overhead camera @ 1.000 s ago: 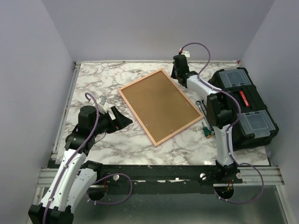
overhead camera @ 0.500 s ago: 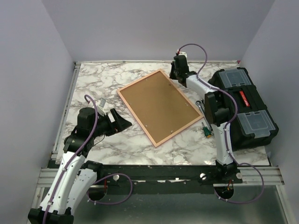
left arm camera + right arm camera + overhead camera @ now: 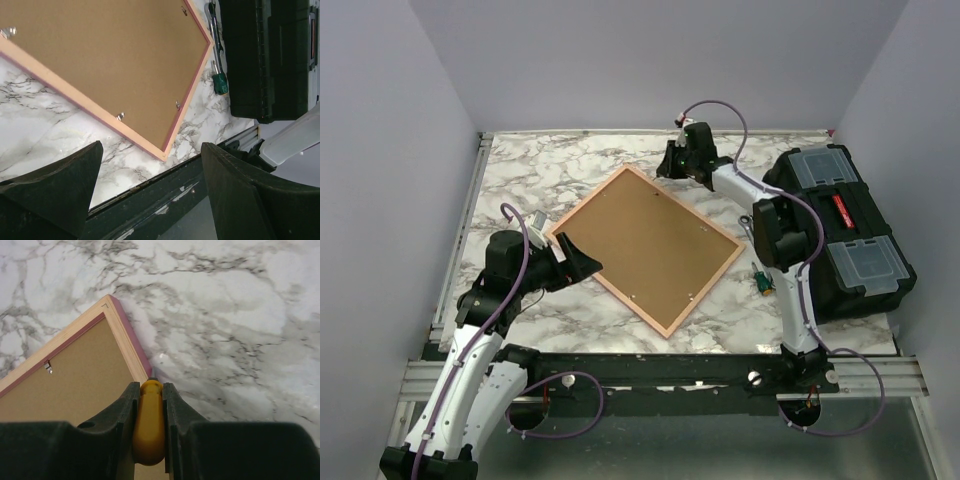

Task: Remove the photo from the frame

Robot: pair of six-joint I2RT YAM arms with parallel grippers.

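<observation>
The pink frame (image 3: 650,245) lies face down on the marble table, its brown backing board (image 3: 115,60) up with small metal clips along the edges. The photo is hidden under the board. My right gripper (image 3: 672,160) is at the frame's far corner (image 3: 107,305). It (image 3: 150,386) is shut on a yellow tool handle (image 3: 149,425) whose tip sits against the frame's outer edge. My left gripper (image 3: 582,262) stands open just off the frame's left corner, nothing between its fingers (image 3: 151,150).
A black toolbox (image 3: 840,235) stands at the right edge of the table, also in the left wrist view (image 3: 265,55). A green-handled tool (image 3: 759,281) and a wrench (image 3: 748,228) lie between it and the frame. A black rail (image 3: 660,365) runs along the near edge.
My right gripper has moved left with the yellow tool. The frame has turned counter-clockwise on the table, its left corner swinging toward my left gripper. The left arm has barely moved.
</observation>
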